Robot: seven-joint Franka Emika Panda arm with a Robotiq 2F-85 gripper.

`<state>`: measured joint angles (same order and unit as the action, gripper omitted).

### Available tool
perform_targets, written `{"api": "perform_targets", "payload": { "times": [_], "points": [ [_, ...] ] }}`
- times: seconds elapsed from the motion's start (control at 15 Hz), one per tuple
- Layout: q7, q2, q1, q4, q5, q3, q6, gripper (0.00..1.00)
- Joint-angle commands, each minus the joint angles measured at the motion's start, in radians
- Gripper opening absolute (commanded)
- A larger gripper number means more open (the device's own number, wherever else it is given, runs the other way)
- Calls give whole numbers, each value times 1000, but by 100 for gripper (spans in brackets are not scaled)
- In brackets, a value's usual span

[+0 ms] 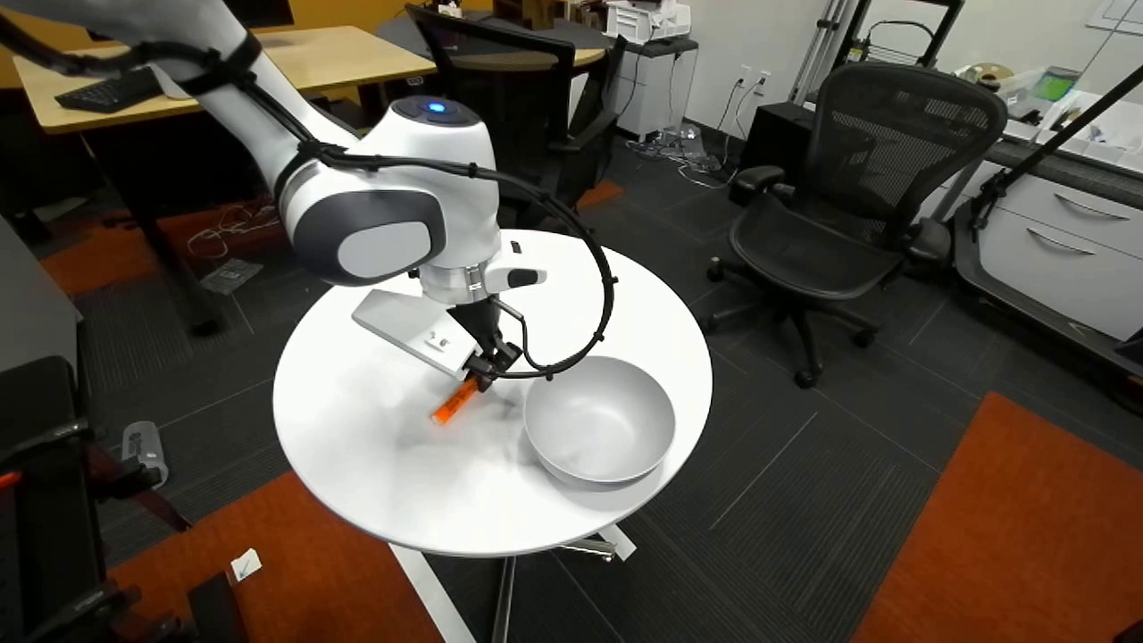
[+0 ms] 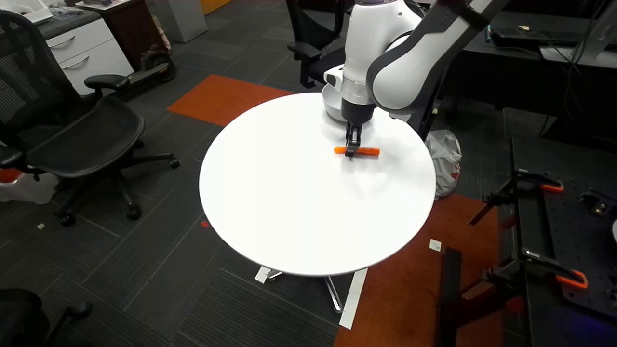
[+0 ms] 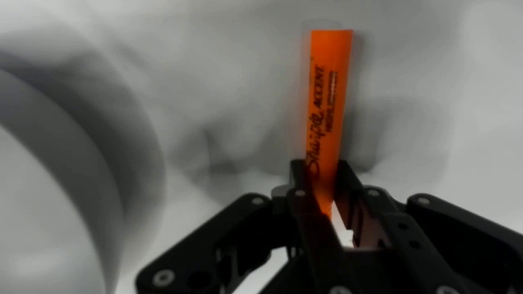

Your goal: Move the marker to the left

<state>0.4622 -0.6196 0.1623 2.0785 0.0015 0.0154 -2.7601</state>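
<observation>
The bright orange marker (image 3: 328, 98) with black lettering points up the wrist view from between my fingertips. My gripper (image 3: 321, 169) is shut on it, with one fingertip against each side. The marker shows in both exterior views (image 1: 454, 404) (image 2: 368, 151), sticking out of the gripper (image 1: 483, 379) (image 2: 352, 151) near the white tabletop. I cannot tell whether it touches the table or hangs just above it. The part of the marker inside the gripper is partly hidden by the fingers.
A round grey bowl (image 1: 598, 424) stands on the white table (image 1: 375, 482) close beside the gripper. It fills the left edge of the wrist view (image 3: 45, 212) and shows partly behind the arm in an exterior view (image 2: 331, 103). Office chairs (image 1: 866, 179) stand around the table.
</observation>
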Motion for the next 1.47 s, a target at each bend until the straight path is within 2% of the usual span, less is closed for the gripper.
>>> {"api": "perform_targets", "payload": {
  "times": [0.0,0.2,0.47,0.53,0.8,0.93,1.4],
  "points": [
    [-59,18,23,3,4,32,4,3],
    [-112,80,11,34,27,59,-8,5],
    [-254,130,-39,34,78,90,-79,5],
    [-304,130,-67,22,80,83,-104,5],
    [-521,112,-148,-46,131,65,-59,5],
    [-607,97,-167,-63,178,72,-34,5],
    [-854,36,-224,-80,372,94,-71,5]
  ]
}}
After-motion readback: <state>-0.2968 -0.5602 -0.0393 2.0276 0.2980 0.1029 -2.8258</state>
